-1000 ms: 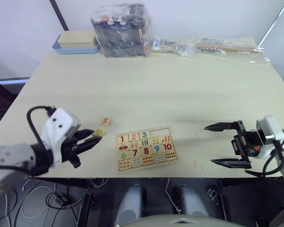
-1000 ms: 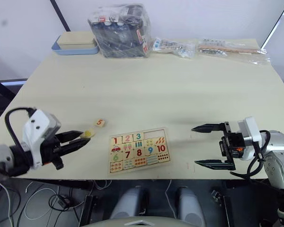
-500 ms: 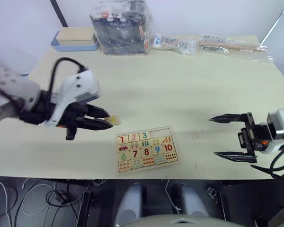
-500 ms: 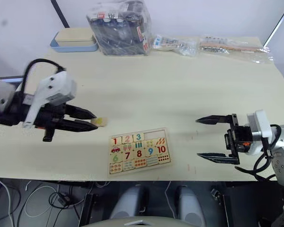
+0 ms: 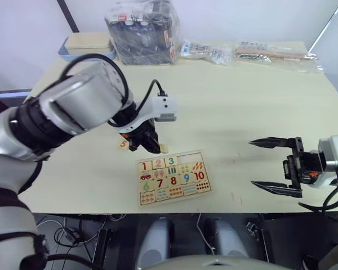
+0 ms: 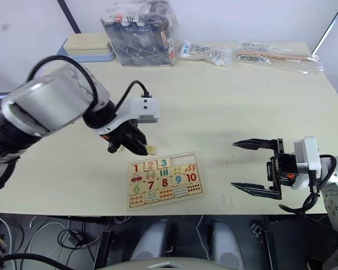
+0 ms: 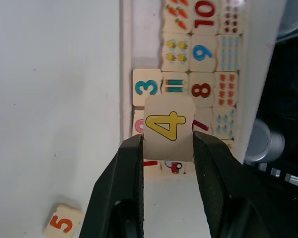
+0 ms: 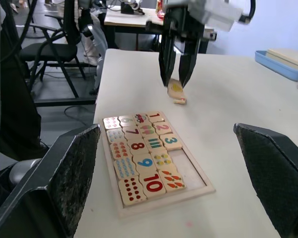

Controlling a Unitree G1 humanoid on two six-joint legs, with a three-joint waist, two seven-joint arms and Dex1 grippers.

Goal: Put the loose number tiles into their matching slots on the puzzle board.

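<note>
Taking the puzzle board (image 5: 173,176) as our landmark, we began at its left. The 5 tile (image 5: 123,144) lay flat on the table (image 5: 225,107), just off the board's far left corner and apart from its rim.

Next came our left gripper (image 7: 167,148), poised above the board's far edge near that same corner. Its two black fingers (image 7: 125,173) were clamped on the sides of the 4 tile (image 7: 169,127), whose yellow digit faced the wrist camera. The tile hung clear of the board, not yet seated.

On the board itself we read 1, 2 and 3 already sitting in the far row, with 6 to 10 and the picture tiles in place beneath them. Right of the 3, that row showed bare, paler wood, which we took to be the two open slots.

So we judged the job nearly done: eight digits home, the 4 in hand and needing to travel right along the row to the slot beside the 3, and the 5 left to collect afterwards.

Well to the board's right, our right gripper (image 5: 275,166) hovered over the table edge, fingers spread wide and empty.
</note>
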